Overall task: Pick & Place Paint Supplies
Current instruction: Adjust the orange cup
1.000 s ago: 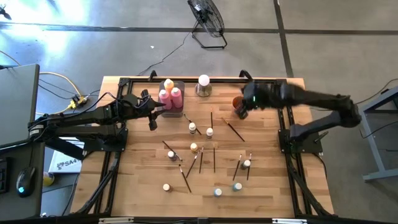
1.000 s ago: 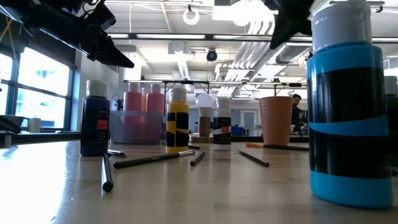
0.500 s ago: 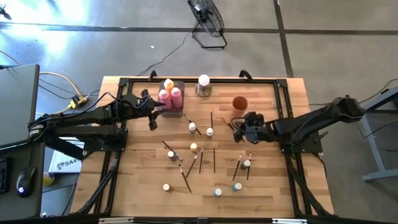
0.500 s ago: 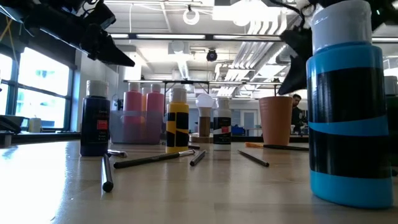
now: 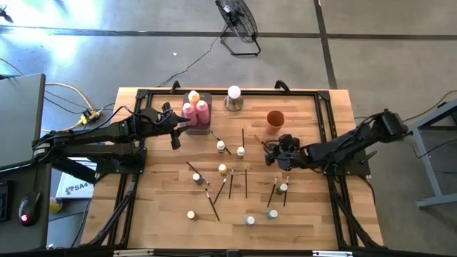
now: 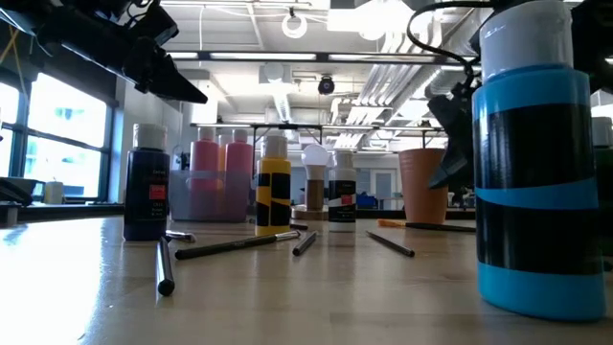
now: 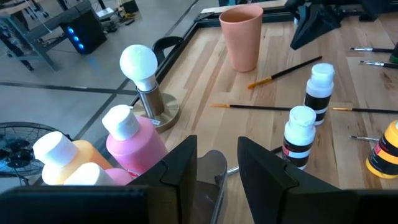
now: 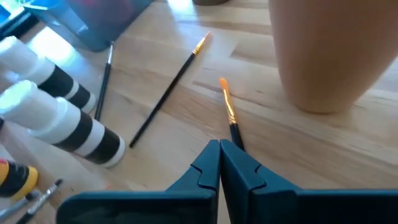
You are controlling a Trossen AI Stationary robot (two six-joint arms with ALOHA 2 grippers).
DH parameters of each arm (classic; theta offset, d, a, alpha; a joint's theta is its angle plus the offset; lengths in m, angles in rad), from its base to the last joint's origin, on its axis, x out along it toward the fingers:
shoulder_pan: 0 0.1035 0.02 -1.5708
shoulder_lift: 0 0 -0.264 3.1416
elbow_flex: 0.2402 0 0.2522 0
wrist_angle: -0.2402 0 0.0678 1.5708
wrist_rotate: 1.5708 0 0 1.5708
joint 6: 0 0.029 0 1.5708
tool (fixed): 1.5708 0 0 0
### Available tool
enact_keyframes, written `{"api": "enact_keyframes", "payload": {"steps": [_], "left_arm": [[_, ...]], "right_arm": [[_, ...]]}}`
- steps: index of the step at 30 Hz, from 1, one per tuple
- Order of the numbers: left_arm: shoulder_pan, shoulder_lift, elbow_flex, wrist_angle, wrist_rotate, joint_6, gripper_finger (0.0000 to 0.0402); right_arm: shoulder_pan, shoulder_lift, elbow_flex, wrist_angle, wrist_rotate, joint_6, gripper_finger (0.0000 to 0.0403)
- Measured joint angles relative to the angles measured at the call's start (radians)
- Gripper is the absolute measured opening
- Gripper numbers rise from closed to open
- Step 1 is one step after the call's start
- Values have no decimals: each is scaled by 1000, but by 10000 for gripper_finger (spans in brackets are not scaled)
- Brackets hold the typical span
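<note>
Right claw (image 8: 219,155) closed, held above orange-tipped paintbrush (image 8: 227,111).

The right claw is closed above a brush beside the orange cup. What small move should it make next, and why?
Probably open its fingers before descending. The right claw is shut, its tips over the dark handle of the orange-tipped brush, which lies flat on the table beside the orange cup. Shut fingers cannot straddle the handle.

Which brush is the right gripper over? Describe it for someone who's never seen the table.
Find the orange cup at the table's far right. The right gripper, shut, sits above a dark-handled brush lying beside that cup. Its orange bristle tip points past the cup's left side; the neighbouring brush lies farther off.
</note>
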Motion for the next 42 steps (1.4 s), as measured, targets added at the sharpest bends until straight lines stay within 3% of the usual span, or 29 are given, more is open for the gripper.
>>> {"api": "enact_keyframes", "payload": {"steps": [9, 18, 42], "left_arm": [[0, 0, 0, 0, 0, 0, 111], [0, 0, 0, 0, 0, 0, 111], [0, 0, 0, -1, 0, 0, 111]], "right_arm": [[-7, 145, 0, 119, 109, 21, 3], [-60, 189, 0, 170, 158, 23, 3], [-242, 188, 0, 240, 117, -162, 2]]}}
